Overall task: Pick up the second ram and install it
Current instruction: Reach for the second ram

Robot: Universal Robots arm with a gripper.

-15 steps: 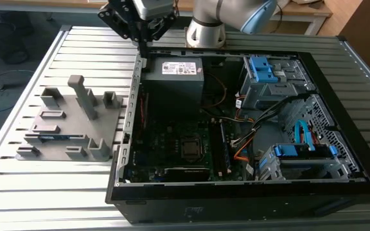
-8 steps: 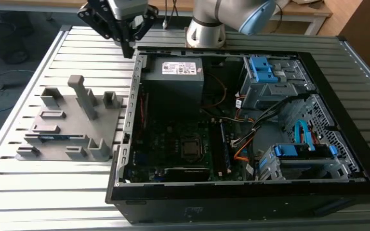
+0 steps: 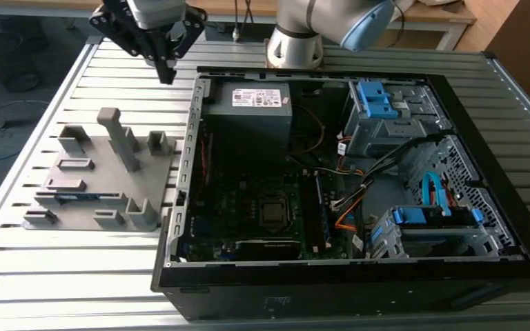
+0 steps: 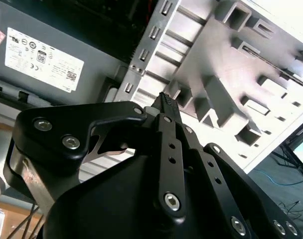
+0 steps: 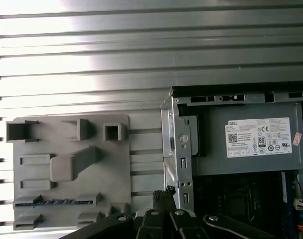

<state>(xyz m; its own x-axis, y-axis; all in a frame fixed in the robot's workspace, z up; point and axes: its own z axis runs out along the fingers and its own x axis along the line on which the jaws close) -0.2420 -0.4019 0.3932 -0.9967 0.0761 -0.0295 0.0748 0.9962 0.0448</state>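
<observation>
- Gripper (image 3: 165,72): the fingers are brought together to a narrow point with nothing held between them. The second wrist view (image 4: 166,102) shows the tips meeting in the same way.
- Gripper position: it hangs above the slatted worktop (image 3: 72,276), near the far corner of the computer case (image 3: 275,296) and beyond the far end of the grey fixture (image 3: 108,155).
- In the first wrist view, the gripper (image 5: 164,193) is cut off by the frame edge, and its body lies out of frame.
- Second ram (image 3: 90,198): it sits on edge in a slot of the grey fixture, toward the end farthest from the gripper and well apart from it. In the first wrist view it (image 5: 57,201) shows as a thin blue strip with dark chips. Its label cannot be made out.
- Grey fixture: it rests on the worktop, just beside the case on the exterior view's left.
- Computer case: it lies open side up, exposing the power supply (image 3: 251,103) and the motherboard (image 3: 265,207). Cables partly hide the memory slots, so their contents cannot be told.
- Arm (image 3: 330,21): it is cut off at the top edge.
</observation>
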